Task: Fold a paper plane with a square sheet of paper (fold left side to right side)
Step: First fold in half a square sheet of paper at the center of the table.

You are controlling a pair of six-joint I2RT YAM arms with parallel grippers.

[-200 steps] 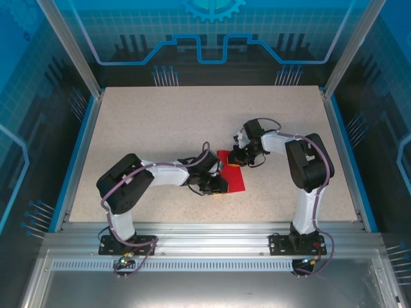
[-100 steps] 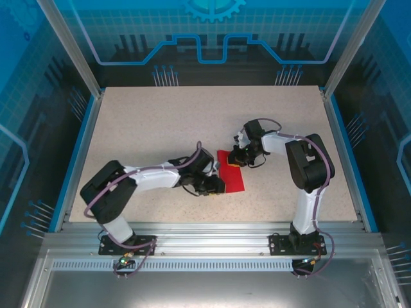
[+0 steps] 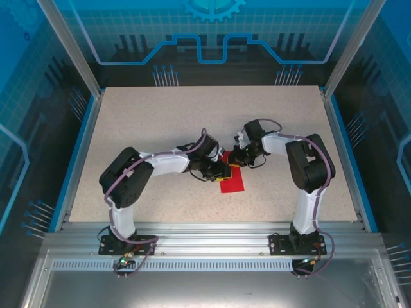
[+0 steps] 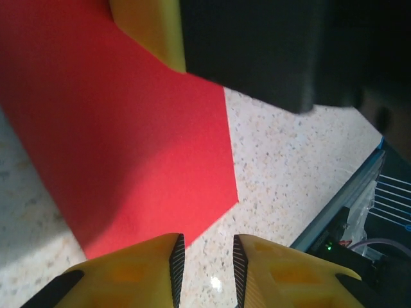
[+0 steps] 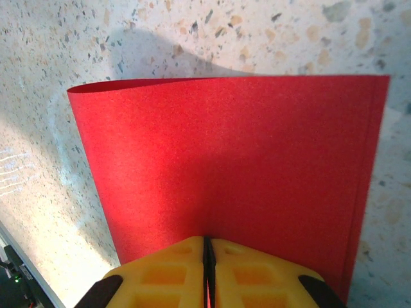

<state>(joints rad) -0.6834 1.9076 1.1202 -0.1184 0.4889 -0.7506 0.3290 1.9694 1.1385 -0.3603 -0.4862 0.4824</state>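
The square sheet of paper [image 3: 233, 182] is bright red and lies folded over into a rectangle near the table's middle. In the right wrist view the sheet [image 5: 225, 160] has a rounded, uncreased bend on its left and doubled edges on its right. My right gripper [image 3: 237, 158] is shut on the sheet's far edge, its jaws [image 5: 207, 242] pressing down on the layers. My left gripper [image 3: 221, 171] hovers over the sheet's upper left, close beside the right one. Its jaws [image 4: 204, 256] stand slightly open over bare table, with the sheet [image 4: 128, 141] just left of them.
The speckled beige table [image 3: 160, 122] has free room all around the paper. Blue rails [image 3: 76, 154] border its left and right sides. The right gripper's yellow finger [image 4: 151, 25] and black body loom at the top of the left wrist view.
My left gripper has moved from the paper's near left edge up, now beside the right gripper and covering the paper's upper part. The right gripper has stayed put.
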